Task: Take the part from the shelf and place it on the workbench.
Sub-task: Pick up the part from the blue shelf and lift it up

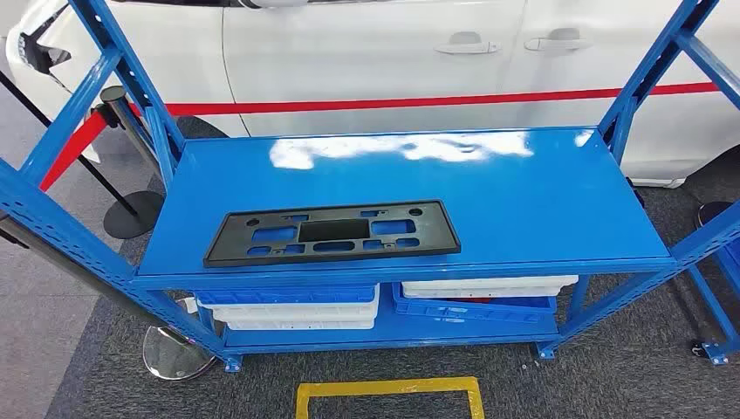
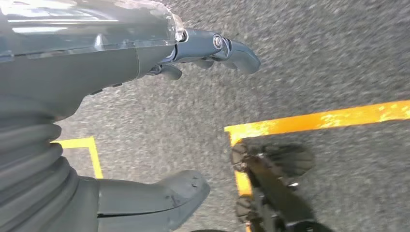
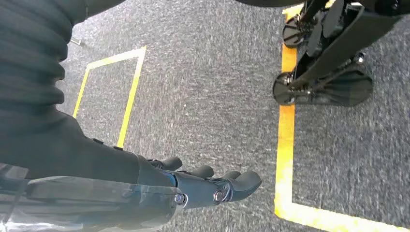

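A flat black plastic part (image 1: pixel 332 232) with several rectangular cut-outs lies on the blue shelf top (image 1: pixel 489 201), toward its front left. My left hand (image 2: pixel 193 58) hangs over the grey carpet, fingers apart and holding nothing; its thumb (image 2: pixel 159 198) juts out separately. My right hand (image 3: pixel 208 186) also hangs over the carpet, fingers stretched out and holding nothing.
Blue uprights (image 1: pixel 122 78) frame the shelf on both sides. Below the top, blue and white bins (image 1: pixel 288 307) are stacked on the lower level. A white car (image 1: pixel 393 52) stands behind. A stanchion base (image 1: pixel 179 353) and yellow floor markings (image 1: pixel 388 393) lie in front.
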`<move>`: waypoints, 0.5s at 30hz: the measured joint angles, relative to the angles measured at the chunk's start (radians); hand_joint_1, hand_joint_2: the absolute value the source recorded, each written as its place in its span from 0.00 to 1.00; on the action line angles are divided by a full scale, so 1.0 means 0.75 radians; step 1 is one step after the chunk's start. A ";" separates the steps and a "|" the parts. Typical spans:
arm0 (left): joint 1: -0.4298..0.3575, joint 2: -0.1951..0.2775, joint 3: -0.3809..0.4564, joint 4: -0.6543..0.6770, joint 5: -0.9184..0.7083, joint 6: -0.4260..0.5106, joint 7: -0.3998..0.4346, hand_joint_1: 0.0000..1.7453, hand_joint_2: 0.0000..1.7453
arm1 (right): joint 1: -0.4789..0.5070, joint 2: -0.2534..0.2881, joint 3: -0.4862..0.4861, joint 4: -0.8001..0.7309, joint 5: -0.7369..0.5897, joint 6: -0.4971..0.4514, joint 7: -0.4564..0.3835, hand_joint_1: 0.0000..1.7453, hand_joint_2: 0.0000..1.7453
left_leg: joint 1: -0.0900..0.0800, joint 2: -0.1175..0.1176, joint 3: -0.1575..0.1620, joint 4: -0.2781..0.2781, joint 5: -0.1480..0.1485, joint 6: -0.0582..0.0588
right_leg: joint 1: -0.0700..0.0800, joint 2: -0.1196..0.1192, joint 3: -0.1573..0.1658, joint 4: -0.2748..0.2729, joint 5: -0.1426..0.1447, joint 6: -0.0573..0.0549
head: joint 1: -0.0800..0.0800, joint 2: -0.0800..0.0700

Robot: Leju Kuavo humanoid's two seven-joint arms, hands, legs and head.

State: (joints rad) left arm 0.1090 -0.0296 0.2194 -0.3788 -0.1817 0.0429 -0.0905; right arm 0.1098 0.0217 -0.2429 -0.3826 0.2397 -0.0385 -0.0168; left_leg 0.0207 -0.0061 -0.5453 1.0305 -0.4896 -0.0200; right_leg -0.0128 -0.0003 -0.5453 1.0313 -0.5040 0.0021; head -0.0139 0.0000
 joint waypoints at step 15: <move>-0.063 -0.048 0.354 0.028 -0.285 0.035 -0.179 0.00 0.00 | -0.064 0.022 -0.415 0.035 0.336 -0.064 -0.098 0.00 0.75 | 0.000 0.000 0.000 0.000 0.000 0.000 | 0.000 0.000 0.000 0.000 0.000 0.000 | 0.000 0.000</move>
State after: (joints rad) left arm 0.0618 -0.0653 0.4848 -0.3580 -0.3957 0.0691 -0.2246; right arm 0.0616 0.0384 -0.5542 -0.3562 0.4916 -0.0865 -0.0903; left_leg 0.0207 -0.0062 -0.5453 1.0305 -0.4895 -0.0200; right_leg -0.0128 -0.0004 -0.5451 1.0313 -0.5040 0.0022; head -0.0139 0.0000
